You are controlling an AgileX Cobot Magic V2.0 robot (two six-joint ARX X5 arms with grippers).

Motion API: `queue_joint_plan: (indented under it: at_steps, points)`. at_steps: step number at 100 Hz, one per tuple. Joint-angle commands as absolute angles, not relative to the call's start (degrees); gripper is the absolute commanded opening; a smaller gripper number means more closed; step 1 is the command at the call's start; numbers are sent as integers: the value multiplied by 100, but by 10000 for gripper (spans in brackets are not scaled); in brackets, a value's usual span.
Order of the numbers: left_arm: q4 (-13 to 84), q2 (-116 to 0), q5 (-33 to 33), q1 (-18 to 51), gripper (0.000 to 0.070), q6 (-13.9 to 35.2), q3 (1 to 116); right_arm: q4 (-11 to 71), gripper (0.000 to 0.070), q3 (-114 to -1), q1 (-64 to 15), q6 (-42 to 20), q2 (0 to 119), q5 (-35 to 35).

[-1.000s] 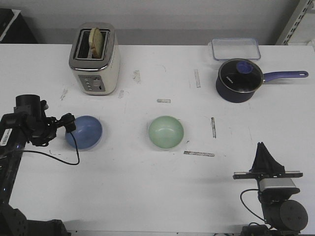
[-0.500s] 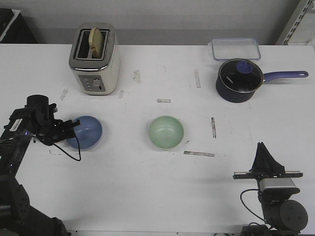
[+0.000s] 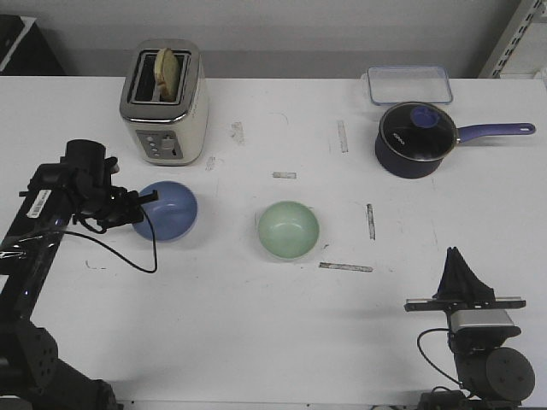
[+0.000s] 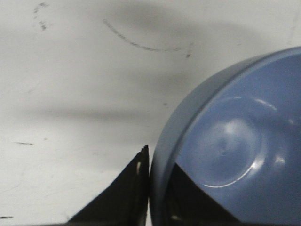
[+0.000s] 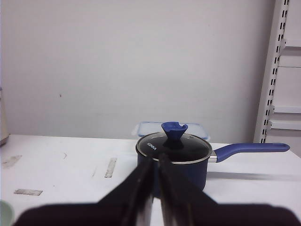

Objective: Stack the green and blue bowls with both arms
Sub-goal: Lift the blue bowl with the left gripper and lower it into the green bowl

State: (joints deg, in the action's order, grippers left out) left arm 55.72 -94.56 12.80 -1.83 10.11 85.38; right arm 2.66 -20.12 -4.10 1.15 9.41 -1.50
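Note:
The blue bowl point(image 3: 169, 212) is at the left of the table, tilted, with its near-left rim pinched in my left gripper point(image 3: 147, 203). In the left wrist view one finger point(image 4: 127, 197) is outside the rim and the other inside the blue bowl point(image 4: 235, 141), so the left gripper point(image 4: 157, 176) is shut on it. The green bowl point(image 3: 288, 229) sits upright mid-table, a hand's width to the right of the blue one, and its edge point(image 5: 2, 214) shows in the right wrist view. My right gripper point(image 3: 455, 260) rests at the near right, shut and holding nothing point(image 5: 155, 162).
A toaster point(image 3: 164, 102) with bread stands at the back left. A dark navy saucepan point(image 3: 414, 139) with a glass lid and a clear container point(image 3: 408, 84) are at the back right. Tape marks dot the table point(image 3: 256, 325). A cable point(image 3: 128, 252) hangs from the left arm.
My left gripper has carried the blue bowl to the right and a little farther back, closer to the green bowl. The right arm has not moved.

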Motion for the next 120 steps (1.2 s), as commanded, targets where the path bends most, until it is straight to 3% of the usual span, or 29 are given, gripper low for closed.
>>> queue_joint_plan:
  at_steps: [1,23,46,88,92,107,120]
  points:
    - [5605,-9561,1319,64,0,1374,8823,215,7,-2034,-416,132,937,-148]
    - [5052,-9564,1503,1295,0,2040,9056,213,7,-2034,-416,132,937,-148]
    - [4086,-9623,1728,2484,0,2067,9054,213,7,-2034,-416,132,937,-148]
    - [3446,-10315,1726,3236,9,2198,9054,213,7,-2034,-416,132,937,-148]
    - [3400,-10348,1719,3238,28,2200,9054,213,7,-2034,-416,132,937,-148]
    - [3299,-10379,1717,3238,207,2224,9056,213,7,-2034,-416,132,937,-148]
    - [3297,-10374,1717,3238,288,2222,9056,213,7,-2034,-416,132,937,-148]
